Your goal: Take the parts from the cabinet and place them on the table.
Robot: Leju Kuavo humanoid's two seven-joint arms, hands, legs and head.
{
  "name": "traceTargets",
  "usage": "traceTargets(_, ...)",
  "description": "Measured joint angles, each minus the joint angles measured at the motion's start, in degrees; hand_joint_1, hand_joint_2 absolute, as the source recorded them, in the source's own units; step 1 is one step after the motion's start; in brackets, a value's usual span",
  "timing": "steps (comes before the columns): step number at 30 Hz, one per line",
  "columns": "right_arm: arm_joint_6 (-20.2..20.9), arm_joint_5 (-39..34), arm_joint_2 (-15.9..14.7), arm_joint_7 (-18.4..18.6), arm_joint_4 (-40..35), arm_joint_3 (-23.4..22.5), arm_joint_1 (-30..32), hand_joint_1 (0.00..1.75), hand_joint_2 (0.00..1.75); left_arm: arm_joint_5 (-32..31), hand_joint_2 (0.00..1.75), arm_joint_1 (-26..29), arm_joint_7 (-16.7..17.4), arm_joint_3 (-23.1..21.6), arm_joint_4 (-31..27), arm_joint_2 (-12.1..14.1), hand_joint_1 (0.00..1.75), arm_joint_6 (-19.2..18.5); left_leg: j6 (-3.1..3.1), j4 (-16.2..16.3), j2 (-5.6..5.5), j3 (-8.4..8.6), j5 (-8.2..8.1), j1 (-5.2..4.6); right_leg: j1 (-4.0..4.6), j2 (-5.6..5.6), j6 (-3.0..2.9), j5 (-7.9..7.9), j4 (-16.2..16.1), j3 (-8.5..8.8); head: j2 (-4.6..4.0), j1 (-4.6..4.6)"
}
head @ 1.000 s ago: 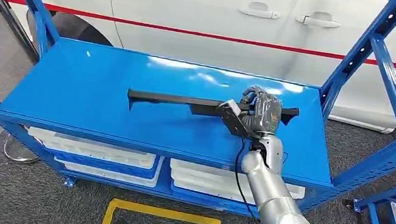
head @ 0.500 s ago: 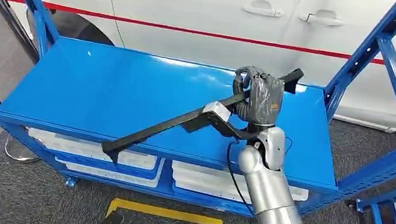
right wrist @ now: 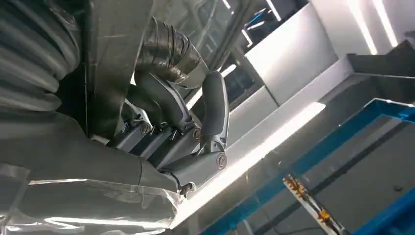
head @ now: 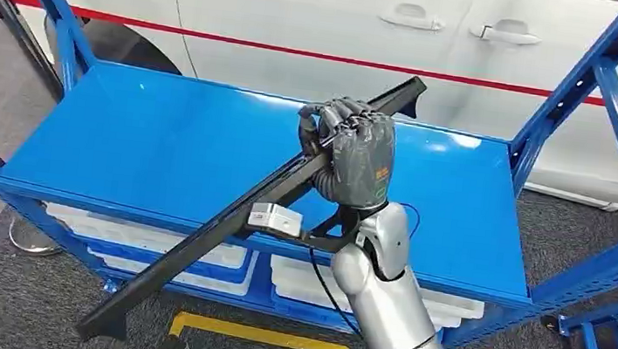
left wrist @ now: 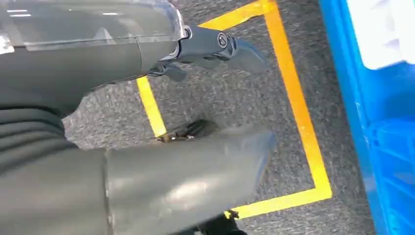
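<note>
my right hand [head: 353,155] covers the long black part nearer its far end, my left hand [left wrist: 122,161] blurred and cropped, its grasp unclear

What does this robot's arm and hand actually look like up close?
The right arm is a shiny silver tube of rounded segments. A thin black cable loops beside it. The right hand is dark grey, with a small green mark and clear plastic film over its back. The left hand has a grey ribbed cover and a thick grey thumb.

Blue shelf top [head: 160,136] bare; uprights [head: 575,86] flank.
</note>
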Motion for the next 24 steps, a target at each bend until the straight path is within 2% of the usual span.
traceTargets(1,0.0,0.0,0.0,0.9,-0.4,1.2,-0.2,1.75,1.75,0.0,1.75,0.2,-0.2,0.0,0.0,0.1,0.0,-0.3,0.38,-0.2,0.05,0.06,0.18,0.12,0.05,0.01,0.28,0.03,0.0,0.02,0.0,-0.02)
traceTargets(2,0.0,0.0,-0.2,1.9,-0.9,2.5,-0.6,1.75,1.75,0.1,1.75,0.3,-0.5,0.1,0.0,0.1,0.0,-0.9,0.87,-0.7,0.15,0.36,0.5,0.47,-0.25,0.04,0.59,-0.58,0.5,-0.22,0.0,-0.02)
traceTargets(3,0.0,0.0,-0.4,3.1,-1.4,3.9,-1.1,1.75,1.75,0.4,1.75,0.3,-0.7,0.1,0.0,0.1,0.0,-1.4,1.06,-0.8,0.15,0.43,0.53,0.36,-0.2,-0.06,0.73,-1.88,2.2,-0.89,0.0,0.02)
traceTargets(4,0.0,-0.1,-0.6,4.3,-1.8,5.6,-2.0,1.75,1.75,0.5,1.75,0.4,-1.0,0.2,0.0,0.1,0.0,-1.9,1.56,-0.8,0.19,0.4,0.52,0.33,-0.18,-0.03,0.86,-4.42,6.4,-2.92,0.0,-0.02)
traceTargets(6,0.2,-0.5,-1.0,6.3,-2.2,8.0,-3.0,1.75,1.75,-0.4,1.75,0.6,-1.2,0.2,0.0,0.1,0.0,-1.7,1.76,-0.8,0.24,0.4,0.47,0.19,-0.16,-0.04,1.0,-8.29,15.7,-7.32,0.0,0.0)
traceTargets(7,0.2,-0.6,-1.2,6.9,-2.2,8.8,-3.1,1.75,1.75,-0.7,1.75,0.7,-1.2,0.2,0.0,0.1,0.0,-1.3,1.81,-0.8,0.22,0.41,0.45,0.13,-0.16,-0.04,1.0,-8.94,18.8,-8.94,0.0,0.02)
traceTargets(8,0.2,-0.7,-1.5,7.4,-2.2,9.5,-3.1,1.75,1.75,-1.3,1.75,0.8,-1.2,0.1,0.0,0.1,0.0,-0.8,1.82,-0.7,0.19,0.41,0.44,0.11,-0.15,-0.04,0.94,-8.42,19.3,-9.26,0.0,0.02)
traceTargets(9,0.2,-0.7,-1.6,7.7,-2.2,9.8,-3.1,1.75,1.75,-1.4,1.75,1.0,-1.2,0.0,0.0,0.1,0.0,-0.5,1.87,-0.6,0.06,0.41,0.39,0.08,-0.13,-0.04,0.79,-6.77,17.4,-8.47,0.0,0.0)
traceTargets(11,0.2,-0.8,-1.9,8.0,-2.4,10.4,-3.6,1.75,1.75,-1.6,1.75,1.1,-1.2,-0.3,0.0,0.0,0.0,-0.1,1.7,-0.4,-0.16,0.54,0.2,0.05,0.02,-0.04,0.07,-1.31,7.4,-3.42,0.0,0.0)
traceTargets(12,0.2,-0.9,-2.0,8.1,-2.5,11.2,-4.2,1.75,1.75,-2.0,1.75,1.1,-1.1,-0.4,0.0,-0.1,0.0,0.2,1.5,-0.3,-0.16,0.53,0.07,0.05,0.16,-0.05,-0.4,0.31,2.8,-1.11,0.0,0.02)
traceTargets(13,0.2,-1.3,-2.0,8.1,-2.5,11.9,-4.8,1.75,1.75,-2.2,1.75,1.1,-0.9,-0.6,0.0,-0.2,0.0,0.5,1.14,0.1,-0.14,0.28,-0.17,-0.51,0.58,-0.07,-0.43,-0.46,0.7,-0.13,0.0,0.02)
traceTargets(14,0.2,-1.6,-2.1,8.2,-2.5,12.6,-5.0,1.75,1.75,-2.4,1.75,1.2,-0.8,-0.8,0.0,-0.2,0.0,0.7,0.88,-0.1,-0.09,0.24,-0.04,-0.37,0.4,-0.02,-0.47,-0.38,0.8,-0.3,0.0,-0.07)
traceTargets(16,0.2,-2.1,-2.3,8.2,-2.5,13.5,-5.0,1.75,1.75,-1.9,1.75,1.3,-0.5,-1.0,0.0,-0.2,0.0,0.7,0.35,-0.2,0.0,0.41,0.03,-0.21,0.67,0.24,-0.66,-0.38,0.8,-0.35,0.0,-0.02)
traceTargets(17,0.2,-2.1,-2.4,8.1,-2.5,14.0,-5.0,1.75,1.75,-1.8,1.75,1.4,-0.1,-1.0,0.0,-0.2,0.0,0.7,-0.02,-0.2,-0.02,0.46,-0.04,-0.21,0.45,0.24,-1.02,-0.16,0.4,-0.22,0.0,-0.02)
traceTargets(18,0.2,-2.1,-2.4,8.1,-2.5,14.4,-5.0,1.75,1.75,-1.7,1.75,1.5,0.5,-1.0,0.0,-0.2,0.0,0.9,-0.31,0.8,0.06,0.02,-0.98,0.03,0.18,0.02,-1.34,0.04,0.0,0.08,0.0,-0.02)
traceTargets(19,0.2,-2.1,-2.4,8.1,-2.5,15.0,-5.1,1.75,1.75,-1.4,1.75,1.5,1.4,-1.0,0.0,-0.2,0.0,1.4,-0.56,3.2,0.1,-1.03,-2.77,-0.02,0.15,-0.02,-1.53,0.04,-0.1,0.1,0.0,-0.07)
traceTargets(20,0.2,-2.1,-2.4,8.1,-2.5,15.6,-5.2,1.75,1.75,-1.1,1.75,1.5,2.3,-1.0,0.0,-0.2,0.0,1.9,-0.79,7.0,0.09,-2.73,-4.87,0.1,0.15,-0.05,-1.8,0.02,-0.1,0.09,0.0,-0.04)
traceTargets(21,0.2,-2.1,-2.4,8.1,-2.4,16.3,-5.2,1.75,1.75,-0.7,1.75,1.5,3.0,-1.0,0.0,-0.2,0.0,2.0,-0.97,11.4,0.1,-4.79,-6.77,0.15,0.24,-0.09,-1.83,0.0,-0.1,0.1,0.0,-0.04)
traceTargets(22,0.2,-2.1,-2.4,8.1,-2.3,16.7,-5.2,1.75,1.75,-0.6,1.75,1.5,3.2,-1.0,0.0,-0.2,0.0,2.0,-1.11,15.0,0.1,-6.58,-8.02,0.15,0.32,-0.11,-1.86,-0.03,0.0,0.07,0.0,-0.04)
traceTargets(23,0.3,-2.1,-2.4,8.2,-2.1,17.2,-5.2,1.75,1.75,-0.2,1.75,1.5,3.6,-0.9,0.0,-0.2,0.0,1.9,-1.16,16.9,0.1,-7.56,-8.0,0.15,0.35,-0.11,-1.87,-0.04,0.0,0.05,0.0,-0.04)
traceTargets(24,0.5,-2.1,-2.4,8.4,-2.0,17.7,-5.2,1.75,1.75,0.0,1.75,1.5,4.1,-0.9,0.0,-0.2,0.0,1.9,-1.12,15.7,0.1,-7.01,-6.48,0.14,0.36,-0.08,-1.89,-0.07,0.0,0.09,0.0,-0.04)
